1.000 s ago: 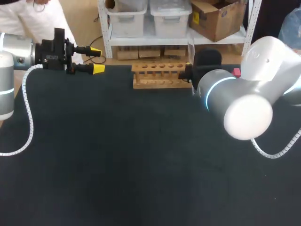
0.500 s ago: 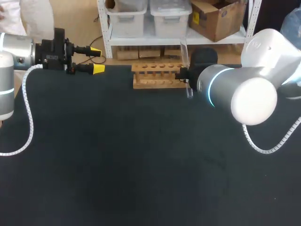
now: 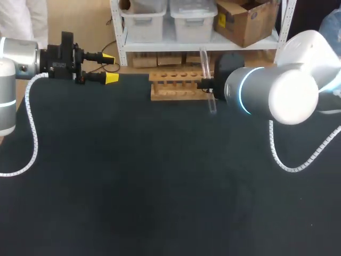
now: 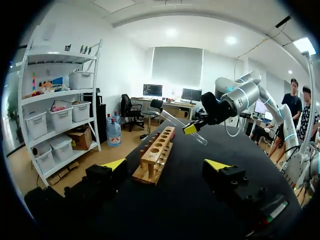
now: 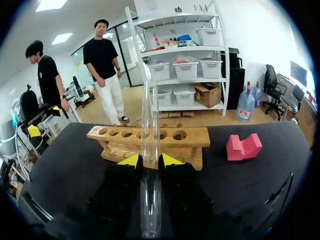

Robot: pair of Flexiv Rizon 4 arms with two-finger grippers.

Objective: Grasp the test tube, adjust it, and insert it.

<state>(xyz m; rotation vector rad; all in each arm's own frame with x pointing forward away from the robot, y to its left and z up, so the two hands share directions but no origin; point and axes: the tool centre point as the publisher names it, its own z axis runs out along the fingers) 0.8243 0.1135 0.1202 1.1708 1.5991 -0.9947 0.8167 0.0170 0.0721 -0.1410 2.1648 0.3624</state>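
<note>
Right gripper (image 5: 150, 161) edged toward rack (image 3: 178, 85) — clamping test tube (image 5: 149, 125); left gripper (image 3: 110, 68) wide apart.

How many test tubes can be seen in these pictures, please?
1. The test tube is clamped between the fingers of the right gripper, with the wooden rack ahead of it. The rack's visible holes look empty, though the tube hides part of it.

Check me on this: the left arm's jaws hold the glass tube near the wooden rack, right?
Not the left. The right arm's jaws hold the test tube near the wooden rack. The right wrist view shows the tube clamped between them.
</note>
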